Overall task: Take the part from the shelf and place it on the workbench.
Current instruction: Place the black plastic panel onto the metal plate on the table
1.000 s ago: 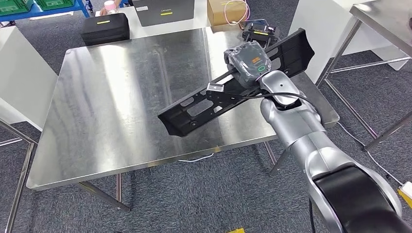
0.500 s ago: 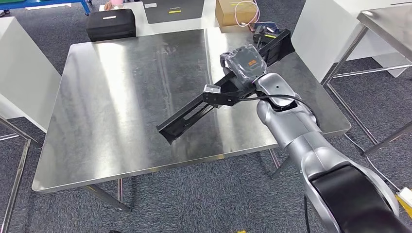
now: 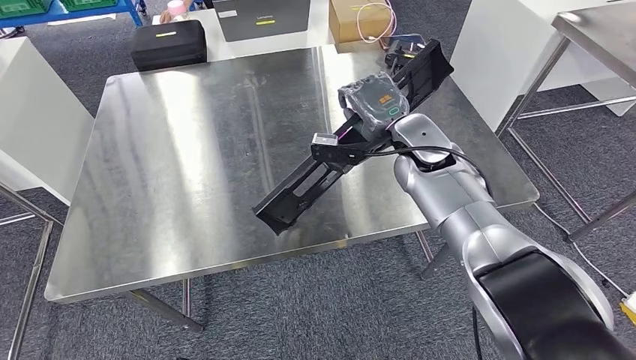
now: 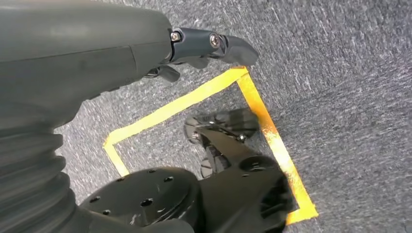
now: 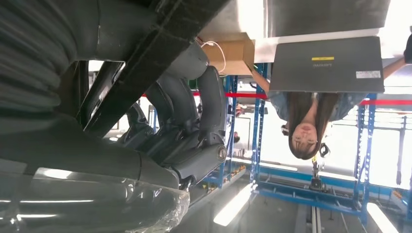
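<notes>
one part held over the workbench, not yet set down

the workbench [image 3: 187, 172], a bare steel table, served as the landmark. beyond its far left corner sat a closed black case [image 3: 169, 43], contents hidden. beyond the far edge stood an open dark laptop, its lid's back to the workbench, and beside it, further right, a cardboard box [image 3: 358, 21] with a pink cable coiled on top; nothing inside the case or the cardboard box could be made out.

over the right half of the workbench the right hand [image 3: 377, 101] gripped the part [image 3: 330, 161], a long black slotted bracket, near its middle, fingers wrapped around it as the right wrist view showed. the part hung tilted, its near end low and close above the steel, its far end raised toward the far right corner. whether the low end touched the surface could not be told.

the step looked like the placing itself. the next move probably called for lowering and levelling the part, then loosening the fingers.

the left hand [image 4: 97, 53] hung over grey carpet and yellow floor tape; its fingers appeared loose, holding nothing.
</notes>
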